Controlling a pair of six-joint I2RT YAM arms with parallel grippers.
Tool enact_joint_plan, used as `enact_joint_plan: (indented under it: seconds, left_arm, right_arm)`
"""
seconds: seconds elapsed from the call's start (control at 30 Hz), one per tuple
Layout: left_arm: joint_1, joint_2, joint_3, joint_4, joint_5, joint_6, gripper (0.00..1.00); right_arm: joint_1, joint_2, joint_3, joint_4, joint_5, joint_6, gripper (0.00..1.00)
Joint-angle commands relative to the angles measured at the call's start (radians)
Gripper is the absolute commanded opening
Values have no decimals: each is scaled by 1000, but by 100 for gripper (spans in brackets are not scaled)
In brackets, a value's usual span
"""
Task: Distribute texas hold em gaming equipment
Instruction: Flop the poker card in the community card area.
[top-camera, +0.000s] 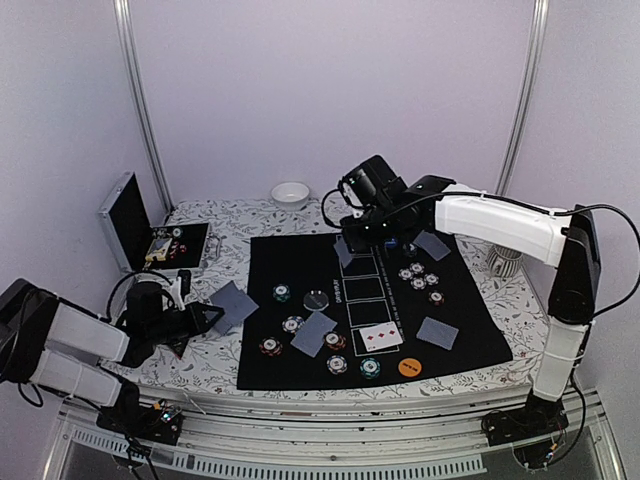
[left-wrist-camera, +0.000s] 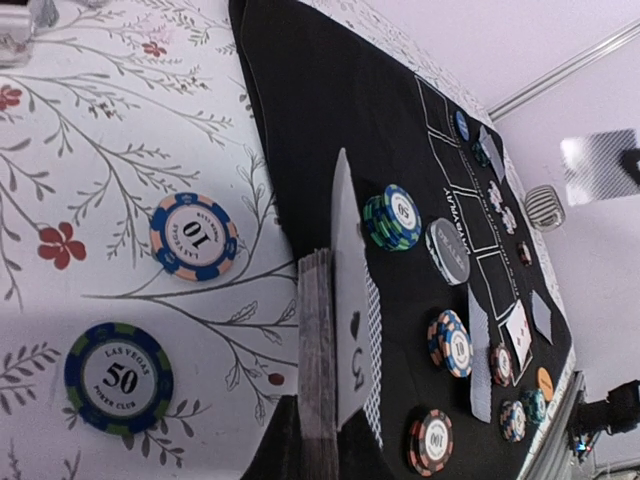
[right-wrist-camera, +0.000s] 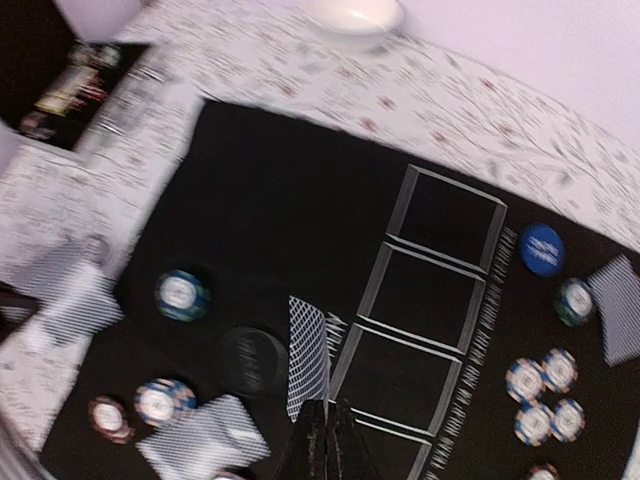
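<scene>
My left gripper is shut on a deck of grey-blue-backed playing cards at the mat's left edge. One card, a five of spades, sticks out of the deck. My right gripper is shut on a single face-down card and holds it over the top of the column of card boxes on the black mat. Chip stacks lie right of the boxes, others on the left. One face-up card lies in the lowest box. A black disc, an orange button and a blue button lie on the mat.
The open silver case stands at the back left. A white bowl sits at the back. A silver ribbed object stands right of the mat. Two loose chips lie on the flowered cloth. Face-down cards lie on the mat.
</scene>
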Motion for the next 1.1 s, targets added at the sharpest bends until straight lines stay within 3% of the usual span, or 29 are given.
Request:
enact_joint_plan:
  seconds: [0.0, 0.17, 0.4, 0.57, 0.77, 1.07]
  left_arm:
    - [7, -102, 46, -163, -64, 83, 0]
    - [7, -148, 46, -187, -77, 83, 0]
    - [7, -157, 38, -186, -71, 72, 0]
    - [6, -170, 37, -196, -80, 82, 0]
    - [6, -172, 38, -196, -81, 79, 0]
    - [7, -184, 37, -204, -81, 80, 0]
  right_arm:
    - [0, 96, 52, -445, 492, 59, 2]
    - [1, 250, 163, -789, 688, 245, 2]
    - [33, 429, 209, -784, 520, 211, 2]
    - [62, 504, 253, -681, 378, 151, 2]
    - [69, 539, 289, -570, 200, 83, 2]
    - [62, 548, 304, -494, 105, 76, 2]
